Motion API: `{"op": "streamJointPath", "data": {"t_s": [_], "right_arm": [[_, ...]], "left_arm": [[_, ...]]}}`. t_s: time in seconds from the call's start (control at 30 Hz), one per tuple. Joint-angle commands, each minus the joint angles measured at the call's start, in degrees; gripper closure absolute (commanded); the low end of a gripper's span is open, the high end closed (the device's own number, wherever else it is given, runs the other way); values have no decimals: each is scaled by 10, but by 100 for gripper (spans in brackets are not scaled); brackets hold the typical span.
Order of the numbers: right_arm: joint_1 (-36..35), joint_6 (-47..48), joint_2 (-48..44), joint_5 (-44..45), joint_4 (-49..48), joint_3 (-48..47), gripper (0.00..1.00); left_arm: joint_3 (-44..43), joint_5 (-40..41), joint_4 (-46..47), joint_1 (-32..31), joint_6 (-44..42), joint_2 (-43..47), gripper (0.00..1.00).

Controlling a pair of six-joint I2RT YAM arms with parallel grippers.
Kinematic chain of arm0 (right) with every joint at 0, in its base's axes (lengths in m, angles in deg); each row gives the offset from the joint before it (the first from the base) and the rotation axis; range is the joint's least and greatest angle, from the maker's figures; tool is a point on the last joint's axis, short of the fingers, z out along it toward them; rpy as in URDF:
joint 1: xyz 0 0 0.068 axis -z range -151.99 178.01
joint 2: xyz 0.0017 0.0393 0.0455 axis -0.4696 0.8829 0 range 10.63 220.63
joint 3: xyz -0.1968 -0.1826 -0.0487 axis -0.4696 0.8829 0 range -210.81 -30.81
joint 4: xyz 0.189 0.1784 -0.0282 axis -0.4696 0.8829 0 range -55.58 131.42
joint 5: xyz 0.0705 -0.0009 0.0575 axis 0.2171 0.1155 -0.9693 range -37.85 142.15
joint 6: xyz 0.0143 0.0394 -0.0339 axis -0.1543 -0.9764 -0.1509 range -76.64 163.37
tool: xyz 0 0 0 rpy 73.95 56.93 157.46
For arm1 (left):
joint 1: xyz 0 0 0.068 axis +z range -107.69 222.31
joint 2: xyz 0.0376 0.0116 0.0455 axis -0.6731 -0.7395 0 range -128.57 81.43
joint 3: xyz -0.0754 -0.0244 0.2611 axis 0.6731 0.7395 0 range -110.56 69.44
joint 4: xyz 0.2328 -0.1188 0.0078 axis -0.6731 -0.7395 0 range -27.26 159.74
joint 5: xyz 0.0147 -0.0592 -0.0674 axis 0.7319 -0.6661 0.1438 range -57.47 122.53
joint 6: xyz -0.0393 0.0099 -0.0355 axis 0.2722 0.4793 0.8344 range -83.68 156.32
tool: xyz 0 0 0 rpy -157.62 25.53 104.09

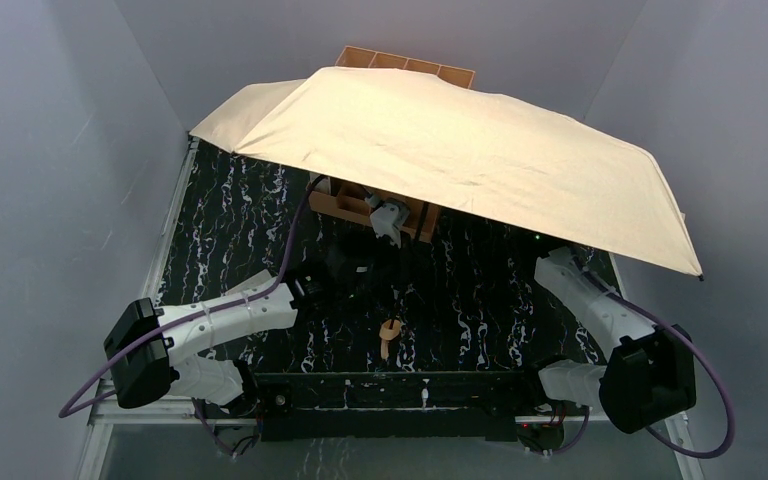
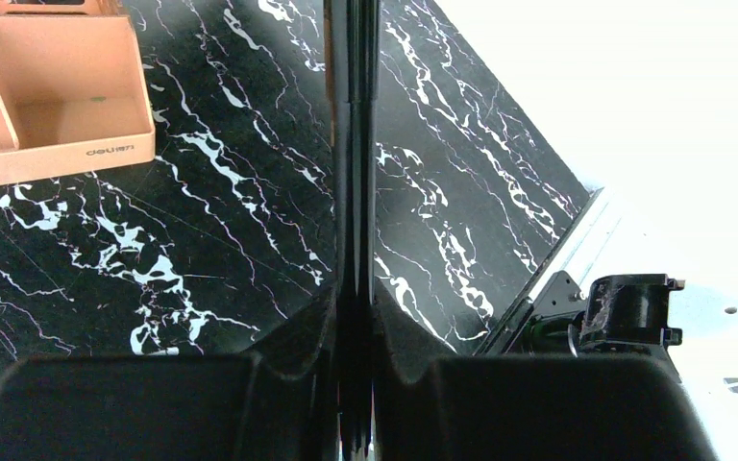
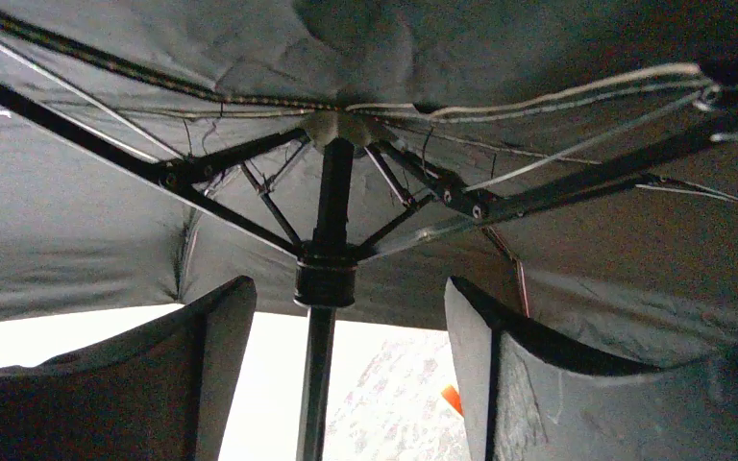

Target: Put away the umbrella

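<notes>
Left tool (image 2: 351, 327) clamps the umbrella (image 1: 460, 140) by its shaft (image 2: 351, 144) while the right tool (image 3: 346, 288), spread wide, straddles the runner (image 3: 326, 280) it should grip squarely.

The work surface is formed by a table (image 1: 230, 230) whose top is patterned as black marble veined with white. Its left edge is bounded by a pale metal rail (image 1: 168, 225). The table is enclosed on three sides by plain, pale grey panels: a left wall (image 1: 50, 150), a back wall (image 1: 260, 30) and a right wall (image 1: 730, 110). The scene is lit from above, and the walls are evenly and softly illuminated. In the left wrist view, the area beyond the table's edge is washed out to white.
</notes>
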Motion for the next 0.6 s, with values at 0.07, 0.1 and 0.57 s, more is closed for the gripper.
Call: {"op": "streamJointPath", "data": {"t_s": [0.07, 0.1, 0.57], "right_arm": [[2, -19, 23, 16, -56, -62, 25], [2, -22, 26, 17, -60, -64, 27], [2, -38, 59, 1, -54, -85, 50]], "left_arm": [[-22, -3, 8, 2, 1, -3, 100], [-22, -3, 7, 2, 2, -4, 100], [-22, -3, 0, 2, 1, -4, 100]]}}
